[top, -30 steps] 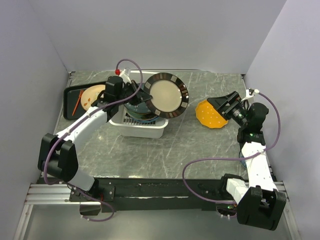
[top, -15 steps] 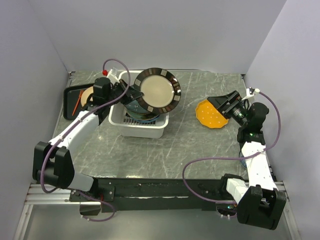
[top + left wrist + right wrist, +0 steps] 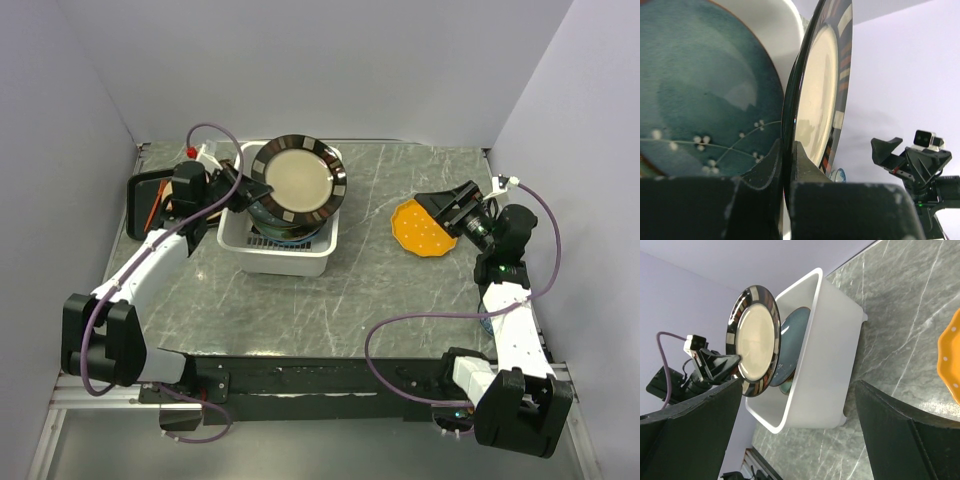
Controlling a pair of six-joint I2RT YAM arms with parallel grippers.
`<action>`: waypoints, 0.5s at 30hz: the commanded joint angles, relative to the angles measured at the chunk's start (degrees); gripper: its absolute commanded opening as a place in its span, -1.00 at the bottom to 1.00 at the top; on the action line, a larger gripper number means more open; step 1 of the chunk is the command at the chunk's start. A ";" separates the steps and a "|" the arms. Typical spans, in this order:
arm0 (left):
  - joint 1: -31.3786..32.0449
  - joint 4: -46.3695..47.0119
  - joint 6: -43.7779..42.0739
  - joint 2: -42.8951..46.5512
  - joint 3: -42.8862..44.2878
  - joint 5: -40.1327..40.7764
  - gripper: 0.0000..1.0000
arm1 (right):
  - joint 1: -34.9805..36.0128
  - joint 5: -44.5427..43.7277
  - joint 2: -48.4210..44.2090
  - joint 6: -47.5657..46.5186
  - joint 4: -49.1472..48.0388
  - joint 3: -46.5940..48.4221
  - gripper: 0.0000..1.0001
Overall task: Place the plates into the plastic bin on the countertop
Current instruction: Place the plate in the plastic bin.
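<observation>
Clamped on its rim, my left gripper [image 3: 250,187] has swung the tan dark-rimmed plate [image 3: 297,180] leftward to hang over the plastic bin [image 3: 275,262], ready for lowering; my right gripper [image 3: 447,208] gapes wide.

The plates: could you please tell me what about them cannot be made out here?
- Top external: plates under the dark teal plate in the plastic bin, covered by the held tan dark-rimmed plate.
- Top external: black tray contents, behind the left arm.
- Right wrist: orange dotted plate, cut off by the right edge.
</observation>
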State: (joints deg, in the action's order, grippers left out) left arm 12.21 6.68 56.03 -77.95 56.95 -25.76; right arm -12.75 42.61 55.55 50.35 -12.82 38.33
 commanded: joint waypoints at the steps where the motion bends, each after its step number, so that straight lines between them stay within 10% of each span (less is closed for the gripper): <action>1: -1.66 12.66 3.91 3.86 0.71 -3.60 -0.99 | -0.08 -0.60 0.26 0.10 -2.65 0.79 1.00; 15: -3.86 14.42 4.97 2.28 -2.02 -4.56 -0.99 | 0.01 -0.42 0.61 0.19 -3.00 0.61 1.00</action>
State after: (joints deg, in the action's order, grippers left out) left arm 8.71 8.97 58.22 -77.95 52.80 -26.24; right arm -12.75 42.54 56.25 50.50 -12.84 38.30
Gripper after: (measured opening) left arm 0.065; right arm 0.999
